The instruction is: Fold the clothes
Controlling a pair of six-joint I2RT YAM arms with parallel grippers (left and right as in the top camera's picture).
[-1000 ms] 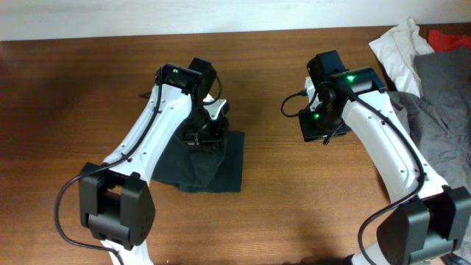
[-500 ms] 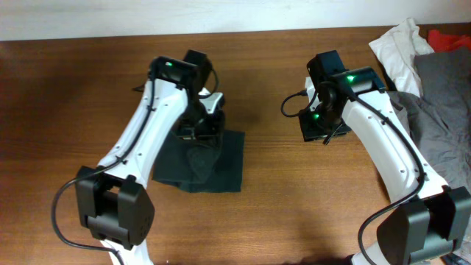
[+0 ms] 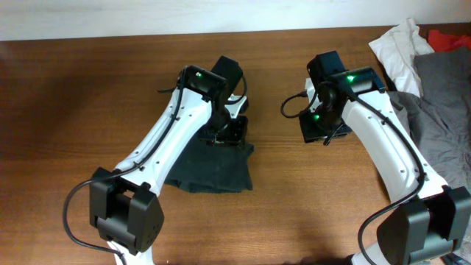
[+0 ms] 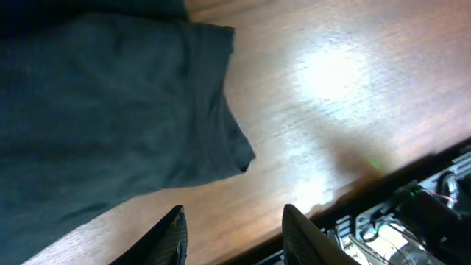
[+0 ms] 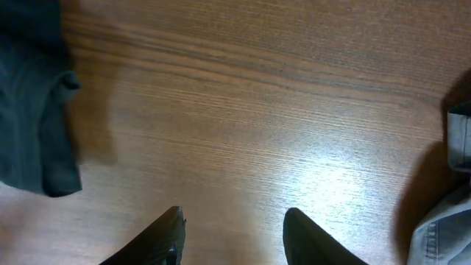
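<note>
The dark T-shirt (image 3: 215, 168) lies folded into a flat, rumpled square. It sits toward 7 o'clock from the middle of the table (image 3: 73, 110).

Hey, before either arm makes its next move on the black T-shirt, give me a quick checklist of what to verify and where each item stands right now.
1. Left claw open, nothing between its fingers: ok.
2. Right claw open and empty over bare wood: ok.
3. Black T-shirt lying folded on the table: ok.
4. T-shirt apart from the grey garment: ok.
5. Fold edges tidy under the left arm: cannot tell, the arm hides part of the shirt.
</note>
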